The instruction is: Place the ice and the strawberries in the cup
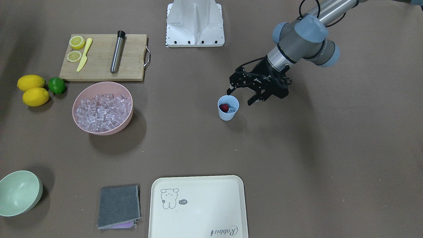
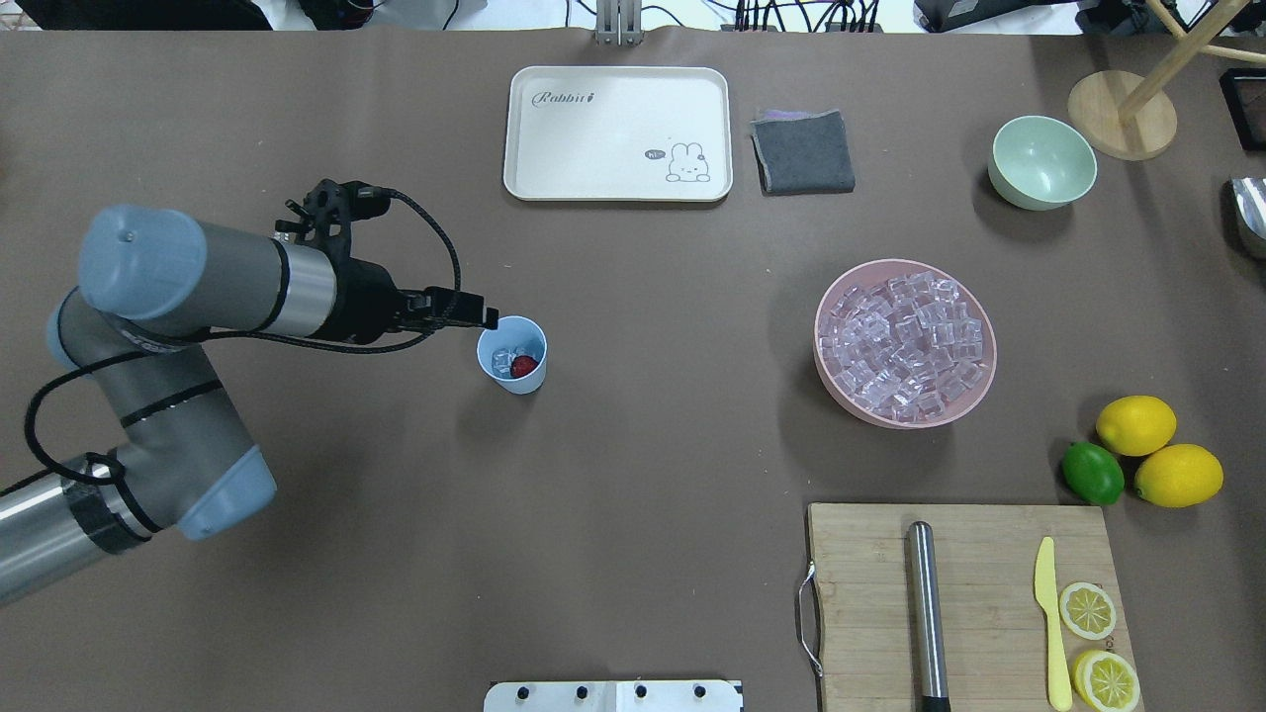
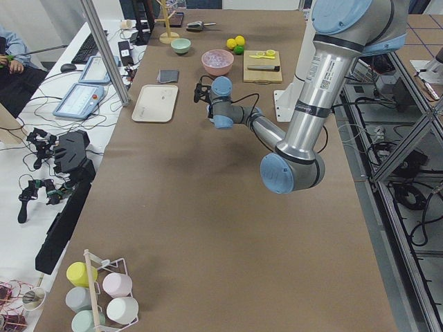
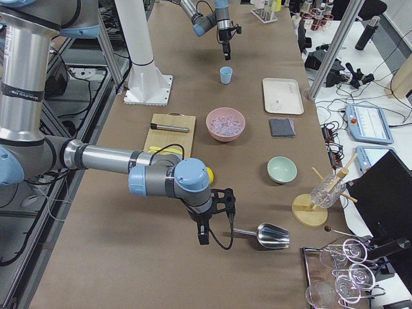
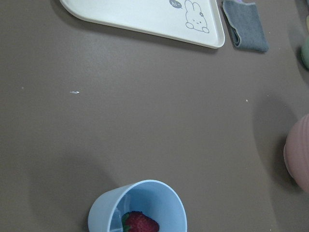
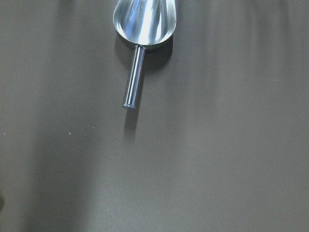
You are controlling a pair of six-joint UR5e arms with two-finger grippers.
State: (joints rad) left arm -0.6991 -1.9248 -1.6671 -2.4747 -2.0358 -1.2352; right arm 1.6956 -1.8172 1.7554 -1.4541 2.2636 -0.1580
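The light blue cup [image 1: 228,111] stands upright mid-table; it also shows in the overhead view [image 2: 511,354] and the left wrist view [image 5: 137,208]. A dark red strawberry [image 1: 224,107] and a few clear ice cubes [image 1: 232,109] lie inside it. My left gripper [image 1: 241,96] is open and empty, just above and beside the cup's rim. The ice pile [image 1: 102,112] fills the pink bowl [image 1: 127,122]. My right gripper [image 4: 215,226] hangs over the table near a metal scoop [image 6: 145,19]. The right gripper is open.
A cutting board [image 1: 99,62] holds lemon halves, a yellow knife and a metal muddler. Two lemons [image 1: 31,89] and a lime [image 1: 57,85] lie beside it. A pale green bowl [image 1: 18,193], a grey cloth [image 1: 119,206] and a cream tray [image 1: 198,206] sit on the operators' side.
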